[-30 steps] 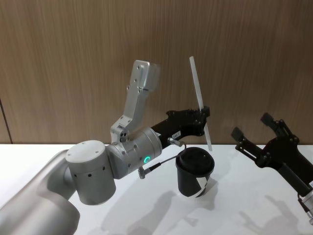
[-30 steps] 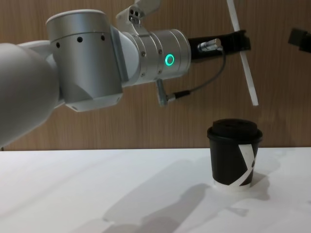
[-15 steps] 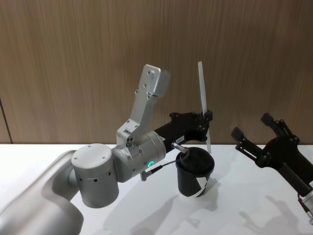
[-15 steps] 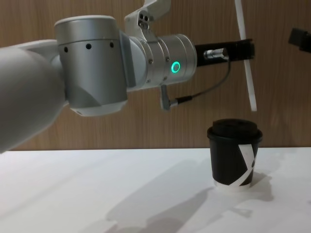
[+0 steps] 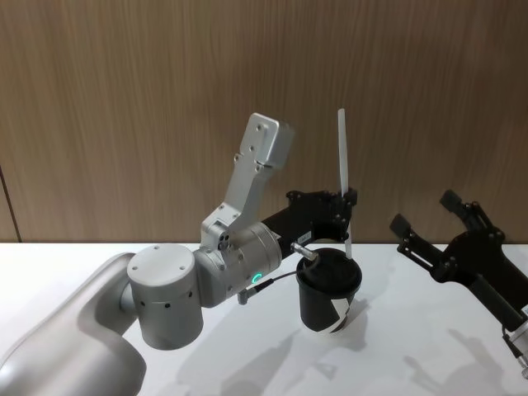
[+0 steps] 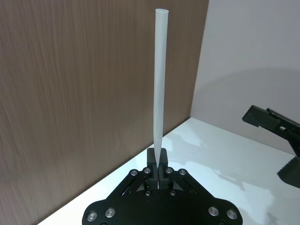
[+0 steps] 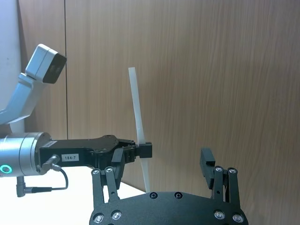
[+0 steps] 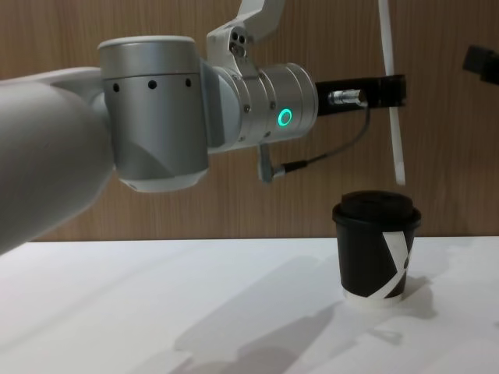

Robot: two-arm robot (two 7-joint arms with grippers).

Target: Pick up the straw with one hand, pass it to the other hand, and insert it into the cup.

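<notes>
The white straw point(image 5: 342, 157) stands almost upright, and my left gripper point(image 5: 345, 203), the one with the silver wrist and green ring light, is shut on its lower part. Its bottom tip hangs just above the domed lid of the black cup point(image 5: 328, 290). From the chest, the straw point(image 8: 397, 148) ends a short gap over the cup point(image 8: 376, 251), near the lid's right side. The left wrist view shows the straw point(image 6: 159, 93) rising from the closed left gripper point(image 6: 158, 164). My right gripper point(image 5: 425, 212) waits open to the right, apart from the straw point(image 7: 137, 108).
The cup stands on a white table point(image 5: 412, 346) in front of a wood-panel wall point(image 5: 124, 107). A black cable point(image 8: 327, 156) loops under the left wrist. The left arm's silver elbow point(image 5: 165, 293) fills the near left.
The left gripper has turned the straw from tilted to nearly upright and lowered it, bringing its tip close over the cup lid. The right gripper has not moved.
</notes>
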